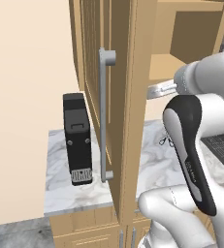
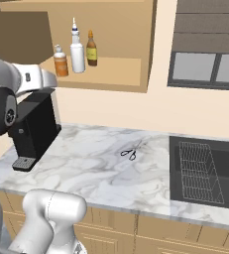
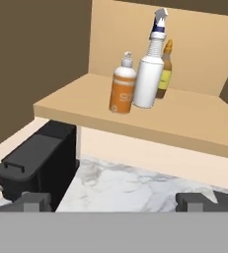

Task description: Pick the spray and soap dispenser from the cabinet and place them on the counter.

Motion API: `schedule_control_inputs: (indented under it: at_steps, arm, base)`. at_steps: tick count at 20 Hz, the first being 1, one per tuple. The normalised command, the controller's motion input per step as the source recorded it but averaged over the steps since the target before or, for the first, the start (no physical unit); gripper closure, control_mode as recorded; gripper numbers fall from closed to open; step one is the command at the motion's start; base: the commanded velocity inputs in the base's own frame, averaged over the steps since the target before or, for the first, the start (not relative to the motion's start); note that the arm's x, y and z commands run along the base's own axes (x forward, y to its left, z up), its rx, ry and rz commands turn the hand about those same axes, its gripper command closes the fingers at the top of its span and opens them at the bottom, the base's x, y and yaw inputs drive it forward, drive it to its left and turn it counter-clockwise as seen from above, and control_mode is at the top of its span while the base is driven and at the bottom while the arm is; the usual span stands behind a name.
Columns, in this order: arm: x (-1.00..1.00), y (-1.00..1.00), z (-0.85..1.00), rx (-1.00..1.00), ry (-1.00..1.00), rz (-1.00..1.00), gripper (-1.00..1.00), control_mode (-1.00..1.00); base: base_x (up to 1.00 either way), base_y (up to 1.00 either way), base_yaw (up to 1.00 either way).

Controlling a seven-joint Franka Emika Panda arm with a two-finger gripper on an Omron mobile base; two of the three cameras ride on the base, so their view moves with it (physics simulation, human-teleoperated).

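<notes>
On the open cabinet's (image 2: 117,70) shelf stands the spray (image 2: 77,50), a white bottle with a blue and white trigger head. The shorter orange soap dispenser (image 2: 60,61) is just left of it. In the hand view the soap dispenser (image 3: 122,90) and the spray (image 3: 149,71) stand side by side on the shelf (image 3: 189,120), ahead of and above my gripper (image 3: 113,202). Its two fingertips (image 3: 34,201) are far apart, open, with nothing between them. The marble counter (image 2: 101,171) lies below the shelf.
A brown bottle (image 2: 91,48) stands behind the spray to its right. A black coffee machine (image 2: 34,130) sits on the counter under the shelf's left end. Small scissors (image 2: 130,154) lie mid-counter and a dark sink (image 2: 205,171) is at right. The open cabinet door (image 1: 118,72) with grey handle (image 1: 104,116) juts out.
</notes>
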Motion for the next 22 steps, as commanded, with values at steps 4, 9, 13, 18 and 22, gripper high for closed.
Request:
schedule_control_inputs:
  at_steps: [4, 9, 13, 18, 22]
  arm:
    - [0.13, 0.0, 0.16, 0.0, 0.03, -0.04, -1.0, -1.0]
    - [0.13, 0.0, 0.12, 0.0, 0.03, -0.04, -1.0, -1.0]
    - [0.18, 0.0, 0.0, 0.01, 0.02, -0.03, -1.0, -1.0]
    - [0.26, 0.0, 0.0, 0.05, 0.0, -0.03, -1.0, -1.0]
    - [0.24, 0.0, 0.0, 0.09, 0.0, -0.01, -1.0, -1.0]
  base:
    - [0.0, 0.0, 0.0]
    - [0.0, 0.0, 0.0]
    - [0.0, 0.0, 0.0]
    - [0.0, 0.0, 0.0]
    - [0.0, 0.0, 0.0]
